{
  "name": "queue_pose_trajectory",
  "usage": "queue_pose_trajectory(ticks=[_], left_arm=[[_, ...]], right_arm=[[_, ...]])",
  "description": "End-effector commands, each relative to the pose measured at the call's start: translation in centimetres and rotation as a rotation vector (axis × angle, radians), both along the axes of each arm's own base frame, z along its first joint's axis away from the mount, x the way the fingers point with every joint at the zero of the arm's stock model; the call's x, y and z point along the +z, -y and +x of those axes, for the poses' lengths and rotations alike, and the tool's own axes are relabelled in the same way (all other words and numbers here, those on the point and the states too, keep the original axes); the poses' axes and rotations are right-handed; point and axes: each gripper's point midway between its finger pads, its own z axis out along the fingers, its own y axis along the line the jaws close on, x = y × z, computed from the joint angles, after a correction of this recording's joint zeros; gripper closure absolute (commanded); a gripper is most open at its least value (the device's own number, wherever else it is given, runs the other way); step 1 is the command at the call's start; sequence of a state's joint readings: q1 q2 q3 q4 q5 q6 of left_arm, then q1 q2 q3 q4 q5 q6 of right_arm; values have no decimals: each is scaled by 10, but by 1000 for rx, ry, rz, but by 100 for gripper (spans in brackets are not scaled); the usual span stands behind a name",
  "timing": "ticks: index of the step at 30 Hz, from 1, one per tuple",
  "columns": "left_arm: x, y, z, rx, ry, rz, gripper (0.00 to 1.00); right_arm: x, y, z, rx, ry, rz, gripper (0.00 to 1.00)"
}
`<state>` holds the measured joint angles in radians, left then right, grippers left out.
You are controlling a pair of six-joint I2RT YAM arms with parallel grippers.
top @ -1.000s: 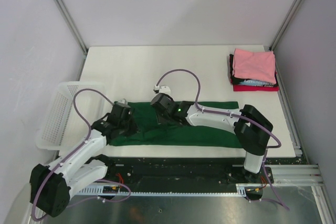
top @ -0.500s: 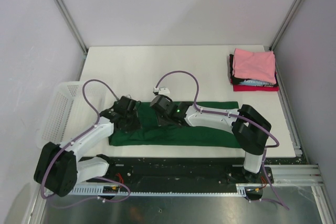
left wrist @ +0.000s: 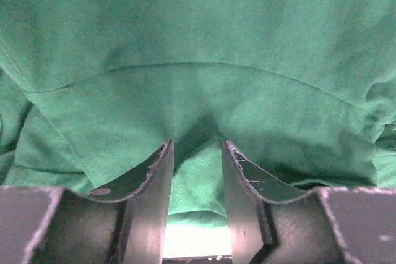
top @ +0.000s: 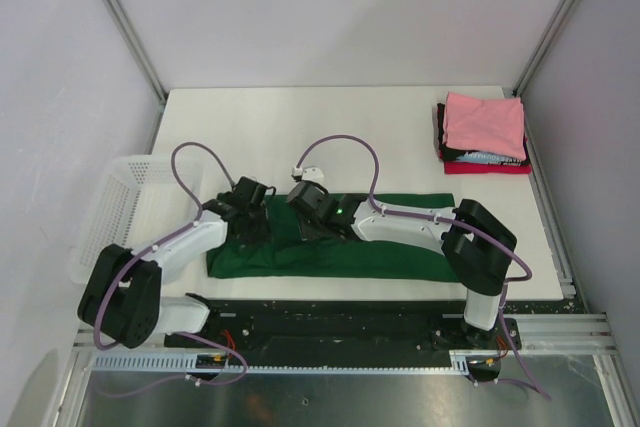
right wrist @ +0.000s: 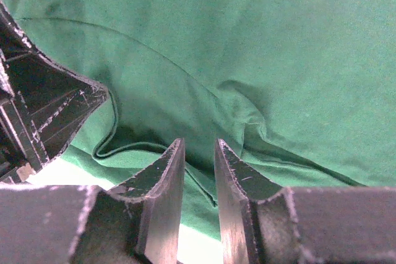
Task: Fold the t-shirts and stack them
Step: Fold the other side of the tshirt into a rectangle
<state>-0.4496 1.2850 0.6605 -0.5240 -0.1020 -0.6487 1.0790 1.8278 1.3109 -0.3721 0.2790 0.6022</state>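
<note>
Far half of table (top: 330,127) open except shirt stack (top: 483,134) in far-right corner; basket (top: 110,219) blocks left edge, green shirt (top: 340,257) spans the near strip.

A white bench (top: 300,127) fills the middle. A white mesh basket (top: 110,217) sits at its left edge, hanging a bit off the side. Grey walls (top: 330,7) stand around the bench. A black rail (top: 340,322) runs along the near edge.

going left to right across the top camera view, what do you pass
white basket → left tool → right tool → stack of folded shirts; the green shirt spans under both tools.
</note>
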Motion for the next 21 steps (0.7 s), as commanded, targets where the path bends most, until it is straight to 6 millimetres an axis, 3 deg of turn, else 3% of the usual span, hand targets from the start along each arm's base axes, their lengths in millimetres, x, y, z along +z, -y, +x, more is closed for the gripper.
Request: queue_pose_trajectory(ticks=[1,9,12,16,21], left_arm=[[14,8,25,-39,86,-2,58],[7,17,25,-66,65,-34,61],[8,18,24,-61,71,-44,67],[12,14,23,-36,91,-46,84],[18,1,19,29,118,-20,98]], right_arm=[[-1,-1,-2,5,3,-6,70],[-5,-2,-2,5,-1,-10,70],[-7,-1,-2,5,-3,-15,70],[-9,-1,-2,4,-5,-19,70],[-9,-1,-2,5,-5,-22,71]])
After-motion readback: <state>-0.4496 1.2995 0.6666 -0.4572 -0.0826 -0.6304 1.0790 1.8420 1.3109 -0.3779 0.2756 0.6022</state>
